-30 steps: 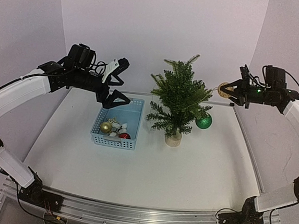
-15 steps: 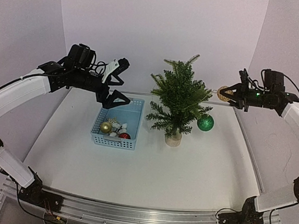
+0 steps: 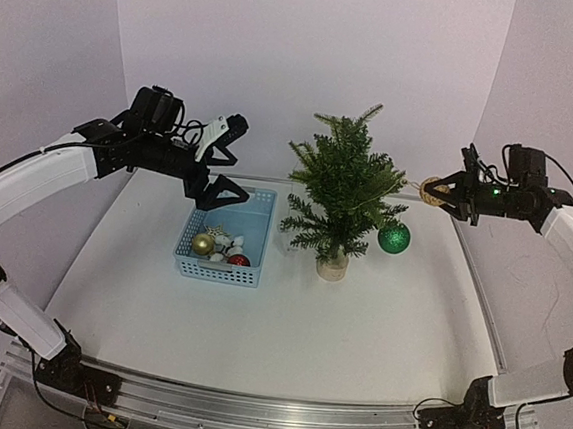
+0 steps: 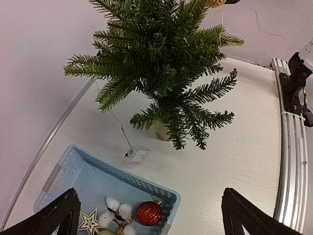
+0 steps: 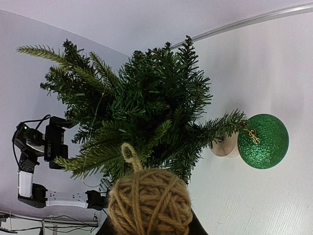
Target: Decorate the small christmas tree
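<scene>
While gripping one ball of brown twine point(image 3: 430, 192) tight between both fingers, holding the right hand point(image 3: 439, 191) just to the right of the small christmas tree point(image 3: 343, 194), level with its upper branches; touching the needle tips or not, impossible to tell. In the right wrist view, showing the twine's single loop pointing toward the branches.

Standing the tree upright near the middle of the worktop point(image 3: 287, 325) on one round pale wooden base point(image 3: 332, 268). Hanging one green glitter ball point(image 3: 394, 238) from a low branch on the tree's right side, clear of the worktop.

Resting one blue basket point(image 3: 257, 234) just left of the tree. Keeping inside it one gold ball point(image 3: 203, 243), one red ball point(image 3: 238, 261), one pale star point(image 4: 89, 221) and a small cluster of white cotton puffs point(image 4: 119, 209), too bunched for counting.

Lying between the tree's base and the basket, just beside the basket's rim, one small clear box point(image 4: 136, 153), trailing one thin wire point(image 4: 115, 120) up into the branches.

Hovering the left hand point(image 3: 233, 165) to the left of the tree, above the basket's far end, fingers spread wide and gripping nothing.
</scene>
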You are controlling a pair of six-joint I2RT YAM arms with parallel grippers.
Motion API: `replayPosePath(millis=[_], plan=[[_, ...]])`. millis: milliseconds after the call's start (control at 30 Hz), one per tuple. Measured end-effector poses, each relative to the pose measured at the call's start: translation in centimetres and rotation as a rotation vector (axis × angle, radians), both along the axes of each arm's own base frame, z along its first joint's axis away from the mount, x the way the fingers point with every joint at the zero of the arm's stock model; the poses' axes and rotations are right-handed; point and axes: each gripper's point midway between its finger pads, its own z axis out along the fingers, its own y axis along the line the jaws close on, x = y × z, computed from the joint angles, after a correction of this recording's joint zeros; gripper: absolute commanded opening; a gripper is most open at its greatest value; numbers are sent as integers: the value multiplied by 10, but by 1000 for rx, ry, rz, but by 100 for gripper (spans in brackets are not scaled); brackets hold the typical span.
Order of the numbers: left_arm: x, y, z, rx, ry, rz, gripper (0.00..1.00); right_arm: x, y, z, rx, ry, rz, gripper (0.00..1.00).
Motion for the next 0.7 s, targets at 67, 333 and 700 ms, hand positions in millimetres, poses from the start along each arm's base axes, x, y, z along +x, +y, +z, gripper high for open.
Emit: replayPosePath(millis=[67,333,700], plan=[[0,0,0,3,-6,-3,99,-1,0,-4,1,11,1,0],[0,0,0,6,-16,-8,99,-6,4,-7,20,26,29,0],[0,0,0,13,-33,-17,99,-3,8,-25,40,79,62,0]])
